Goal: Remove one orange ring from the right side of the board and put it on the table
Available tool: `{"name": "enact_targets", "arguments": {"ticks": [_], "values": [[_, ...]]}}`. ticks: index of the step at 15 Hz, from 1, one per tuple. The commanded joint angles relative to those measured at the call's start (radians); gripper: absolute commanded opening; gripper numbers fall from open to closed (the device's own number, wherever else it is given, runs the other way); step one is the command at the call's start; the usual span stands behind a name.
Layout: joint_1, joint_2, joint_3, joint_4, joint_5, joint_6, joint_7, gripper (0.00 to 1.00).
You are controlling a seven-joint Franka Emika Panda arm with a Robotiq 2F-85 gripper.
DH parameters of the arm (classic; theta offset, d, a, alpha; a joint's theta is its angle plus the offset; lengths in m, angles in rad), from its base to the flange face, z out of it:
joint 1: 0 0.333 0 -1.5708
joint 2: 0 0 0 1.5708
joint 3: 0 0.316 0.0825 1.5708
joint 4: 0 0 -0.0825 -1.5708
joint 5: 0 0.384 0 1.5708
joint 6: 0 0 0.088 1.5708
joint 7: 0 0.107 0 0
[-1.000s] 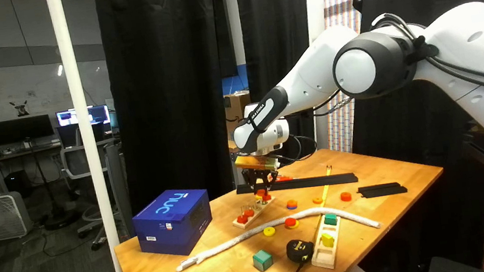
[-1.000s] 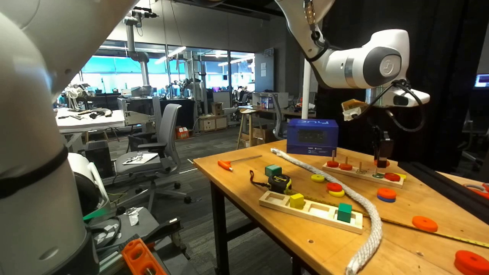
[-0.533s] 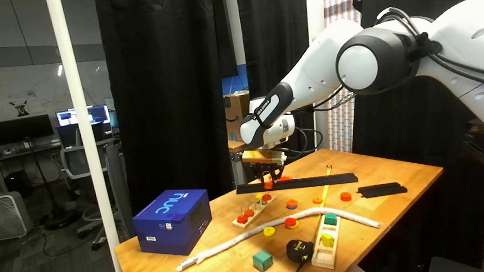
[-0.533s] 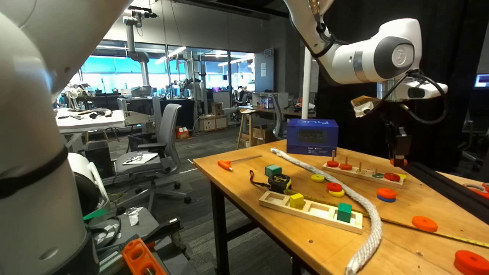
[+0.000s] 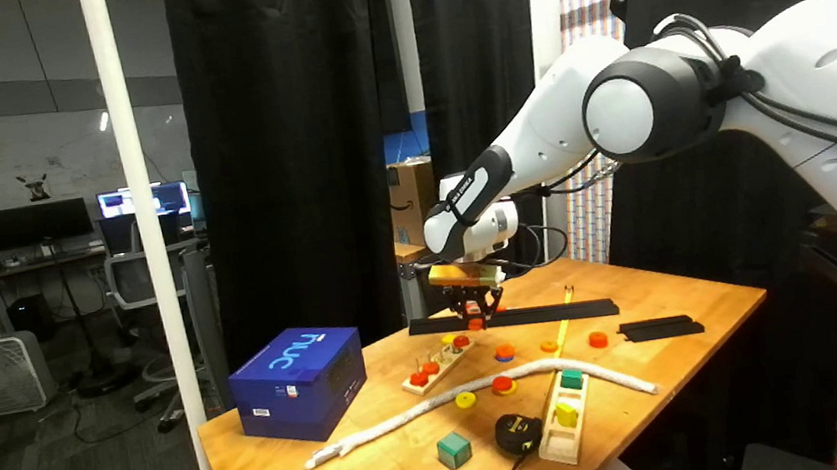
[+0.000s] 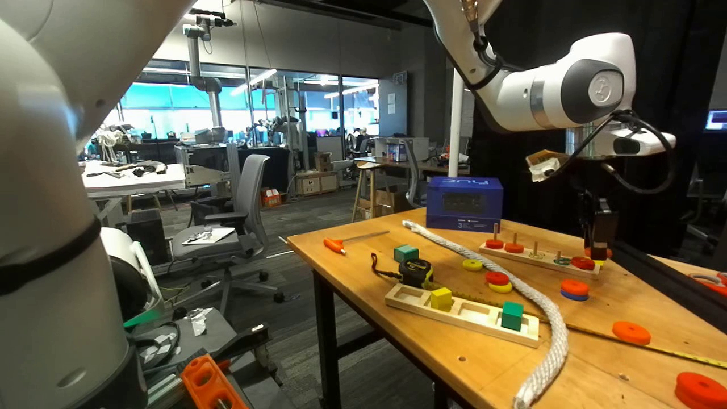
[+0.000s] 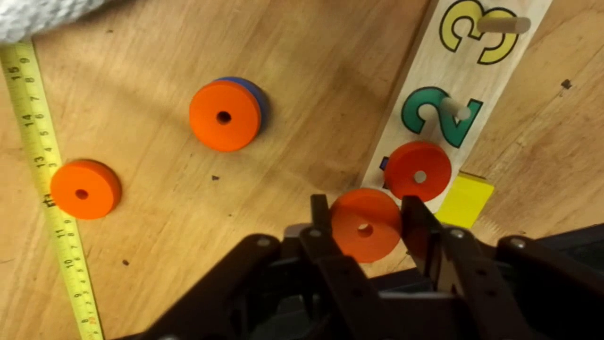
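A: What do the fingers (image 7: 320, 210) of the Robotiq gripper (image 7: 365, 222) have between them?

B: An orange ring (image 7: 363, 203). They're clamped on it, one fingertip to each side.

A: And where does that put the ring?

B: Off the wooden number board (image 7: 453, 78), just past the end nearest the gripper. In the wrist view it covers part of that end. Its underside is clear of the table (image 7: 302, 118).

A: What else is close to the gripper?

B: A red ring (image 7: 417, 160), threaded on the end peg, just ahead of the right-hand fingertip in the wrist view. A yellow block (image 7: 465, 200) is a little farther to that side, beside the board. Farther ahead, pegs (image 7: 505, 24) stand at the green 2 and the yellow 3. In both exterior views, two more red rings (image 6: 514, 249) sit at the board's far end.

A: And to the gripper's left in the wrist view?

B: A second orange ring (image 7: 207, 115) on a blue ring (image 7: 258, 97). Farther left, a third orange ring (image 7: 96, 189) laps the tape measure's blade (image 7: 30, 108). A white braided rope (image 7: 42, 16) lies beyond them.

A: Farther out?

B: In an exterior view, a long black bar (image 5: 532, 316) passes behind the gripper, and a blue NUC box (image 5: 307, 396) stands well apart from it.
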Motion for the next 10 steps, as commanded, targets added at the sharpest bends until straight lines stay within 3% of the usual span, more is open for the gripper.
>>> {"name": "enact_targets", "arguments": {"ticks": [1,10], "values": [[-0.008,-0.031,-0.011,-0.033,-0.01,0.011,-0.011,0.2],[-0.06,-0.018,-0.005,-0.028,0.014,0.017,-0.051,0.2]]}}
